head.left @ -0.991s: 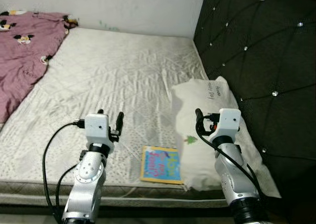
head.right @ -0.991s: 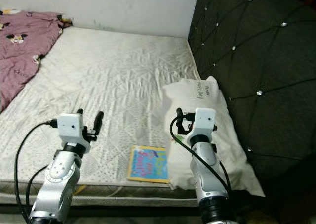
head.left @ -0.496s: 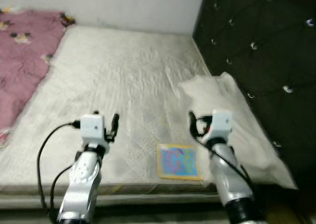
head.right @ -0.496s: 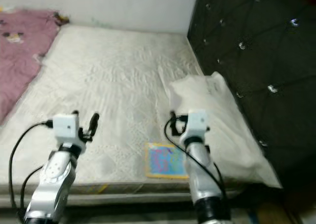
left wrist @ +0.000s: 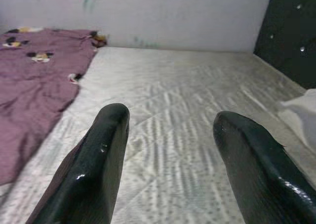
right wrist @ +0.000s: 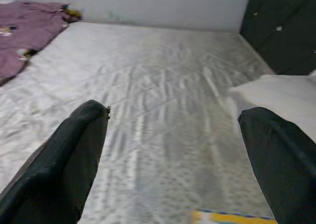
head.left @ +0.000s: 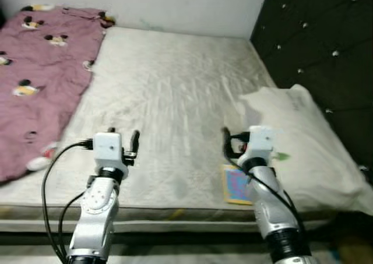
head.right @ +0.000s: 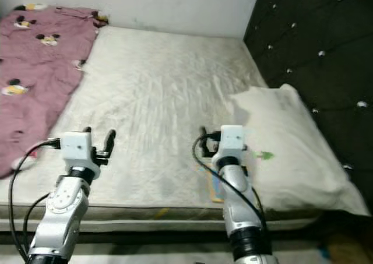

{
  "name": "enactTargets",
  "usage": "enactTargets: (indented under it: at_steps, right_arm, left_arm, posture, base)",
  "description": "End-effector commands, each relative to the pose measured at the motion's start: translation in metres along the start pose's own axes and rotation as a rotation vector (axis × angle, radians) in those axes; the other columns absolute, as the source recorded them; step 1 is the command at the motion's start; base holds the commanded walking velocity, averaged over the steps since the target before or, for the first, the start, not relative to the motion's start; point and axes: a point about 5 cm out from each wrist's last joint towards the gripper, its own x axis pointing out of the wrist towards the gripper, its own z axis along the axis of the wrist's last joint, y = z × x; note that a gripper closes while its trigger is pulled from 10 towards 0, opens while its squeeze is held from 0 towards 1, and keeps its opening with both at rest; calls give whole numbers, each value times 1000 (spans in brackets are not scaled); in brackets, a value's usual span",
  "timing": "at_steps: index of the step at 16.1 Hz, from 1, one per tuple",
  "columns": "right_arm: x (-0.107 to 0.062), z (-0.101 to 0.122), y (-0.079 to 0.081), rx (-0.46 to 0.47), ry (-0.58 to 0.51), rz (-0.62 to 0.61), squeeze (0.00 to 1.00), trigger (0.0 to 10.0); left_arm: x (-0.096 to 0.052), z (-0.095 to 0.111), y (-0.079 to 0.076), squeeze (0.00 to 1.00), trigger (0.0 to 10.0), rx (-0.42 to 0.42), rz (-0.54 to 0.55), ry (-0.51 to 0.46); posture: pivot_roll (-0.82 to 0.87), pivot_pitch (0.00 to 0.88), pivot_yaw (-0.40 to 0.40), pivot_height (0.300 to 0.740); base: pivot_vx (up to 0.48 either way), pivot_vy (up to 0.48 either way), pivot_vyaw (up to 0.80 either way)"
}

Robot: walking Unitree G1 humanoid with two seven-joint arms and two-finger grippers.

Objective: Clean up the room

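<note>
Lying just below the wide-open, empty right gripper (head.left: pixel 237 140) at its six o'clock, the flat colourful picture book (head.left: pixel 236 185) is far nearer it than the open, empty left gripper (head.left: pixel 123 137).

On the mattress (head.left: pixel 175 95): blanket (head.left: pixel 41 71) far left, pillow (head.left: pixel 303 147) right against the headboard (head.left: pixel 326 48), book (head.left: pixel 236 185) just beside the pillow.
</note>
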Motion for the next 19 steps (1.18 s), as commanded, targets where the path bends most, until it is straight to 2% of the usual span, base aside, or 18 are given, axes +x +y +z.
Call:
enactTargets:
  at_steps: [1,19]
  right_arm:
    - [-2,-3,-15,-17,14,-40,0,10000]
    - [-1,-2,-11,-26,17,-15,0,10000]
  left_arm:
    - [1,-1,-10,0,10000,-23,-27,7]
    - [3,0,-11,0,10000,-32,-32,16]
  posture:
    - [-4,86,-76,740]
    - [-14,105,-80,740]
  base:
    - [0,480,0]
    - [0,480,0]
